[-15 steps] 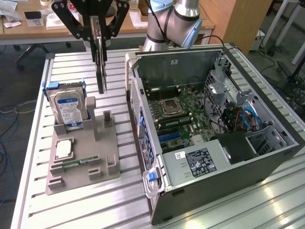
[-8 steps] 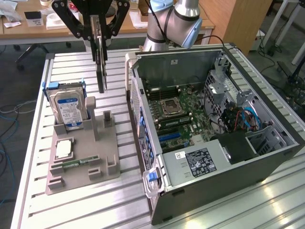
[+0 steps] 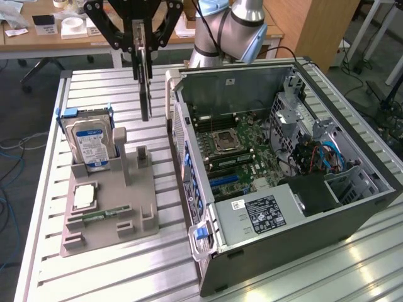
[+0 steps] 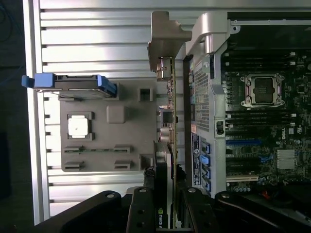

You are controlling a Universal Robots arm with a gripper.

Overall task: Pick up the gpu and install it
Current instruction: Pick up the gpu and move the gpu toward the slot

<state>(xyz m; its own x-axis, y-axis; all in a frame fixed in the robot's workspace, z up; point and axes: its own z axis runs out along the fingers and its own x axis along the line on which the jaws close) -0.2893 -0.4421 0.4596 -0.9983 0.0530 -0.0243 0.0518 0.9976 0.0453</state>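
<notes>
The gpu (image 3: 146,88) hangs edge-on and upright in the air, a thin dark card with my gripper (image 3: 143,49) shut on its top edge. It hovers above the gap between the grey parts tray (image 3: 107,236) and the open computer case (image 3: 208,264), just to the exterior view's left of the case wall. The wrist view looks along the gpu (image 4: 167,97), with its silver end bracket (image 4: 167,34) at the far end. There my gripper (image 4: 166,182) clamps the card between black fingers (image 4: 144,204). The motherboard (image 3: 249,160) lies exposed inside the case.
On the tray a hard drive (image 3: 88,143) with a blue frame stands upright, with a CPU (image 3: 85,196) and a memory stick (image 3: 104,215) in front of it. The slotted metal table (image 3: 82,277) carries both tray and case. Desks stand behind the arm.
</notes>
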